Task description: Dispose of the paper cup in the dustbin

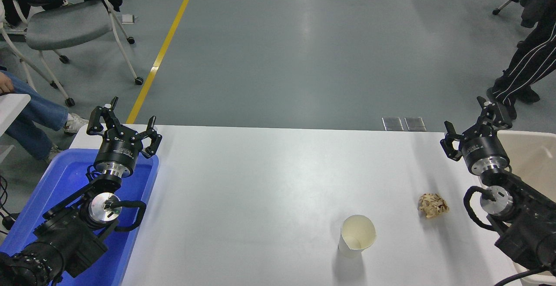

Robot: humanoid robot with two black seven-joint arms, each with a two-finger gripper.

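A: Is any writing readable here?

B: A small white label is showing on the left tool's (122, 126) black body, but the print is too small to read. The same goes for the right tool (473, 128).

A: How are the tools sitting?

B: Both are hanging with their fingers spread wide, gripping nothing. The left one is hovering over the far end of the blue tray (65, 181) at the desk's (243, 181) left edge. The right one is hanging by the far right corner, just beside the dustbin (532, 155).

A: Where is the paper cup (357, 235)?

B: It is standing upright on the desk, toward the near edge and right of centre, its mouth opening upward. Its cream inside is looking empty. It is well apart from both tools.

A: And the containers?

B: The dustbin is showing only a beige rim and wall at the right edge; its contents are hidden behind the right arm. The visible part of the tray is showing only the left arm over it.

A: Anything else?

B: A crumpled tan paper ball (433, 205) is lying between the cup and the right arm.
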